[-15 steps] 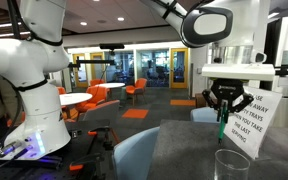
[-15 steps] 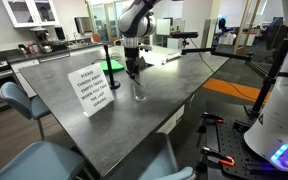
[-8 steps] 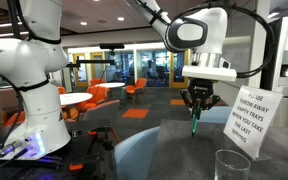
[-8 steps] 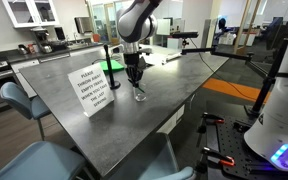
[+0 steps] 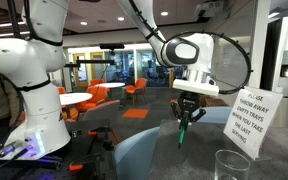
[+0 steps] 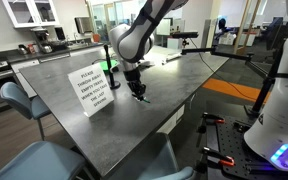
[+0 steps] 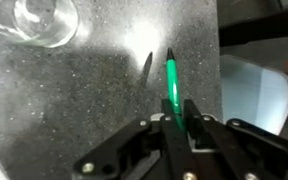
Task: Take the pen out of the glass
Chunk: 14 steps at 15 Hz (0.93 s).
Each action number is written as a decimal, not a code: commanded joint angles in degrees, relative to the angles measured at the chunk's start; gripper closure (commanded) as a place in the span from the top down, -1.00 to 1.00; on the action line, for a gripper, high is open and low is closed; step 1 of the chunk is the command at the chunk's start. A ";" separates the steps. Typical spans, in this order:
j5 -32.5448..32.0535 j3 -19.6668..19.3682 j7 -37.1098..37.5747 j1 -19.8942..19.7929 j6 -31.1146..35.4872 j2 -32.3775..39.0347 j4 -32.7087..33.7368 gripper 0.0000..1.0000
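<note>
Nearest the wrist camera, the gripper (image 7: 181,122) had its fingers drawn in tight on the upper end of the pen (image 7: 172,85). The green shaft pointed away from the jaws toward the grey table (image 7: 94,90) and cast a thin shadow just beside itself. The glass (image 7: 46,20) stood empty and apart from the pen, off at the corner of that view. In an exterior view the pen (image 5: 183,133) hung nearly upright under the gripper (image 5: 187,112), above the table and well to one side of the glass (image 5: 230,165). A second before, it had hung almost directly over the glass's rim, so the arm had carried it sideways, away from the glass and from the white sign (image 5: 246,112) behind the glass. Seen from the opposite side, the gripper (image 6: 136,86) sat low over the tabletop, near the sign (image 6: 94,88). With the pen clear of the glass and still gripped, the extraction looked essentially done, and only setting the pen down seemed to remain.
</note>
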 commanded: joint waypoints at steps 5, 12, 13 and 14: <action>-1.45 0.43 0.72 0.12 6.35 2.90 -0.23 -0.13; 2.31 3.44 -6.19 -3.74 15.09 -1.88 -2.78 0.89; 3.95 4.33 -8.66 -4.85 14.66 -3.11 -3.12 1.00; 5.13 4.70 -10.86 -5.49 14.11 -4.51 -3.58 1.00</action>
